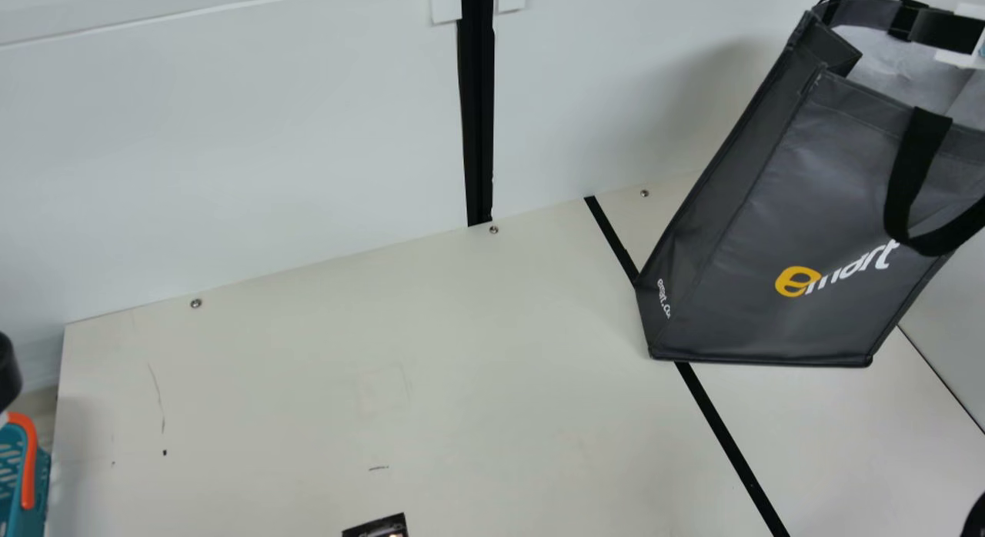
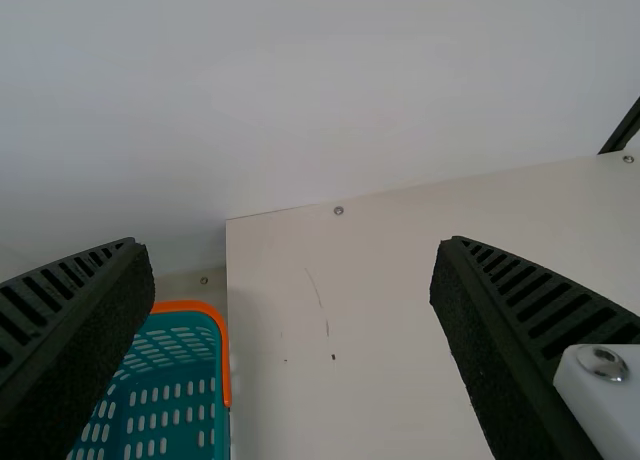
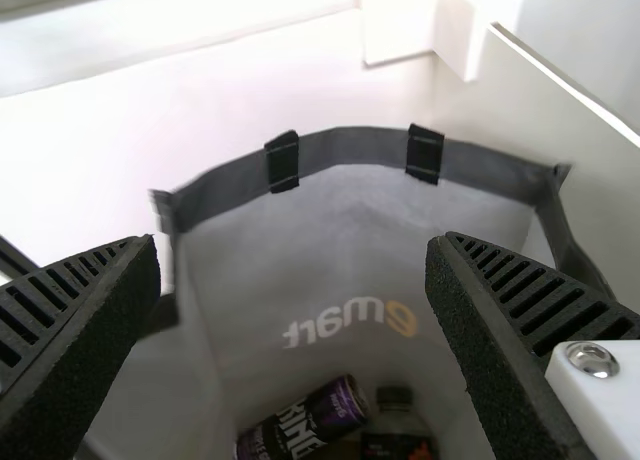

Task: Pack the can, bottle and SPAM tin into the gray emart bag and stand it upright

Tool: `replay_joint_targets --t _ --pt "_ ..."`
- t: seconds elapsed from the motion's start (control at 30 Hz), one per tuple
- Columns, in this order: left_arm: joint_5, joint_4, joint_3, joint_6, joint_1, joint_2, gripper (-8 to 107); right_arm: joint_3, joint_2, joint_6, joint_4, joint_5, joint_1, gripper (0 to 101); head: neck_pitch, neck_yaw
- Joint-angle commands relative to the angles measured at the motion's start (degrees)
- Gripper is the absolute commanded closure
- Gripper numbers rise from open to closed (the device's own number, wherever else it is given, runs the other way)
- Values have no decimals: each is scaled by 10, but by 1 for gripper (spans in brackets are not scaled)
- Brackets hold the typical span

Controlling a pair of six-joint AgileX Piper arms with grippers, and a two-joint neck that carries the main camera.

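The gray emart bag (image 1: pixel 816 214) stands on the table at the main view's right, its mouth open. In the right wrist view a purple-black can (image 3: pixel 310 420) lies tilted in the bag (image 3: pixel 330 230), beside a bottle (image 3: pixel 397 435) with a dark cap. I cannot make out the SPAM tin. A black part of my left gripper (image 1: pixel 8 371) shows at the main view's left edge, a black part of my right gripper (image 1: pixel 976 518) at its lower right corner. My left gripper (image 2: pixel 290 280) is open and empty. My right gripper (image 3: pixel 290 270), also empty, is open over the bag's mouth.
A teal basket (image 1: pixel 15 475) with an orange rim is beside the table's left end; the left wrist view shows the basket (image 2: pixel 165 400) too. A small dark object (image 1: pixel 377 528) is cut off at the main view's bottom edge. White walls (image 1: pixel 231 152) rise behind the table (image 1: pixel 346 383).
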Motion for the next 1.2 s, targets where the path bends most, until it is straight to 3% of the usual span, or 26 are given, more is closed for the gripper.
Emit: replay_joint_targets --t 0.0,0.57,1.17 --pt "0 0 0 0 0 0 9 0 -4 -1 1 -1 5 6 -13 -1" --pt "0 0 0 0 0 0 9 46 -60 5 -2 -1 117 6 -13 -1" --pt "0 0 0 0 0 0 9 99 -112 51 -78 -1 287 6 -13 -1"
